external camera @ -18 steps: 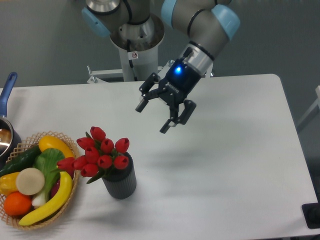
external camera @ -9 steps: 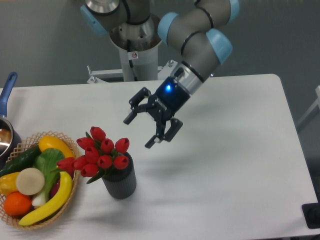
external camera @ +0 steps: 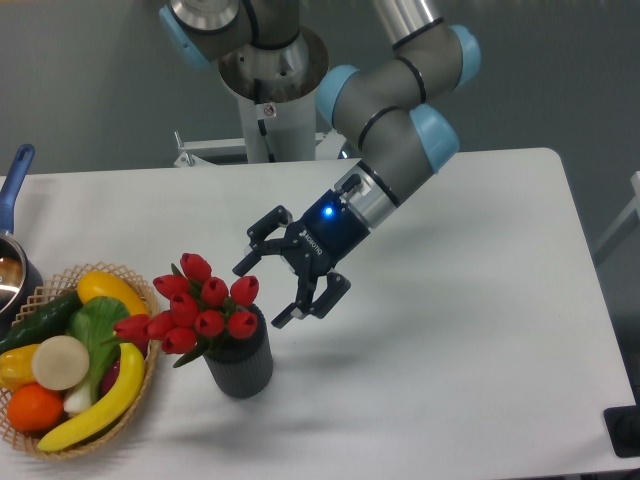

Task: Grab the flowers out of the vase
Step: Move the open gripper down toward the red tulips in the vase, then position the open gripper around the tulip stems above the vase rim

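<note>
The flowers [external camera: 199, 306], a bunch of bright red closed tulip buds with green leaves, stand in the vase [external camera: 241, 362], a small dark grey ribbed cylinder on the white table. My gripper [external camera: 262, 293] is open and empty. It hangs just right of the bunch, at the height of the buds, with its fingers pointing left toward them. One finger sits above the rightmost bud and the other near the vase's rim. I cannot tell whether it touches the flowers.
A woven basket [external camera: 141, 390] with a banana, orange, cucumber and other fruit stands at the front left, right next to the vase. A blue-handled metal pot [external camera: 14, 212] sits at the left edge. The arm's base [external camera: 270, 100] stands behind the table.
My gripper has moved down and to the left, from above the table's middle to right beside the flowers. It stays open. The flowers and vase have not moved.
</note>
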`<state>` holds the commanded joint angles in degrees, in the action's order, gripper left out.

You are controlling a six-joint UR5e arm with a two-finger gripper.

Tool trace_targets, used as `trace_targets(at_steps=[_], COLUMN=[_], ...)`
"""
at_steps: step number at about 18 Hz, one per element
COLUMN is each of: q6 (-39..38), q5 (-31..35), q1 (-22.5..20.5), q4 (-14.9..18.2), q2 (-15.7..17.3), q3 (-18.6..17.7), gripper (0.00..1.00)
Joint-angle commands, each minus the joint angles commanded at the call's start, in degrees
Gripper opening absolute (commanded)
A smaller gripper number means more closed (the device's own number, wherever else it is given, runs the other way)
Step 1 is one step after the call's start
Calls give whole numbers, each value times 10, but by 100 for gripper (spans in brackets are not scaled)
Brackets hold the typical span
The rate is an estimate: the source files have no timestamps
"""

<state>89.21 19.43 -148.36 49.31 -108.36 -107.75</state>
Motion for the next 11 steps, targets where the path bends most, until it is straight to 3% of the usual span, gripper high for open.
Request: trace_targets(at_steps=[11], q6=[0], q5=[-24], q1=[13], q4=[0], q2=[-17], q3=[2], gripper=[100])
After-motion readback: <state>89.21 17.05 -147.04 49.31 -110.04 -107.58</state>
